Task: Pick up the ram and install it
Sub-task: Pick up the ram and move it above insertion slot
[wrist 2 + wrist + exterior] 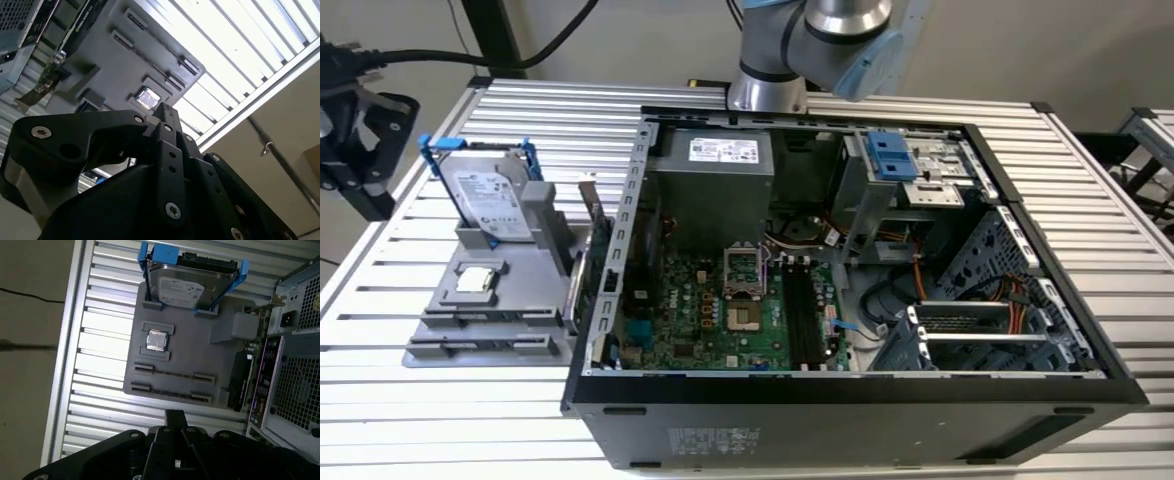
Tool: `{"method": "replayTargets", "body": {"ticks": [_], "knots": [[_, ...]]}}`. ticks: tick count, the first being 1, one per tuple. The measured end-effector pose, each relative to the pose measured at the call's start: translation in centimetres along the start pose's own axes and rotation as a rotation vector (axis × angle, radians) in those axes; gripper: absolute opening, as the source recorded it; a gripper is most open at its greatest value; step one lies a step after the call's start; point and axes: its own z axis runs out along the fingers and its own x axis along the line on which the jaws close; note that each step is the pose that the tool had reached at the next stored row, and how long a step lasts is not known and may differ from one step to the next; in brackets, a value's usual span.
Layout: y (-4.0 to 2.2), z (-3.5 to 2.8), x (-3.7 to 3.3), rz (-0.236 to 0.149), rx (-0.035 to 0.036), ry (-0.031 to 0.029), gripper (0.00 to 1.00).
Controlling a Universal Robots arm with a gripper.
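ram [172, 392] edge-on in grey holder [225, 355], jaws closed, well apart from it

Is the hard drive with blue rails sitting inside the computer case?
No, the hard drive stands upright on the gray fixture outside the computer case, to the exterior view's left.

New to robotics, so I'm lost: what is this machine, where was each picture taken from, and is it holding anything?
It is one robot arm with a gripper. The exterior view looks down at the slatted table and an open computer case. Both wrist views ride on the arm, looking past the shut, empty gripper at a grey tray. The tray holds a hard drive, a processor chip and, edge-on in a slot, what seems the ram.
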Motion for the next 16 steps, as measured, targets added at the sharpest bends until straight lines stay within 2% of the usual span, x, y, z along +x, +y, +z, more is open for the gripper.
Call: {"method": "replayTargets", "body": {"ticks": [13, 16], "knots": [[0.0, 0.0, 0.0, -0.235, -0.0028, 0.0109, 0.0], [0.0, 0.0, 0.0, -0.275, -0.0018, 0.0133, 0.0]]}}
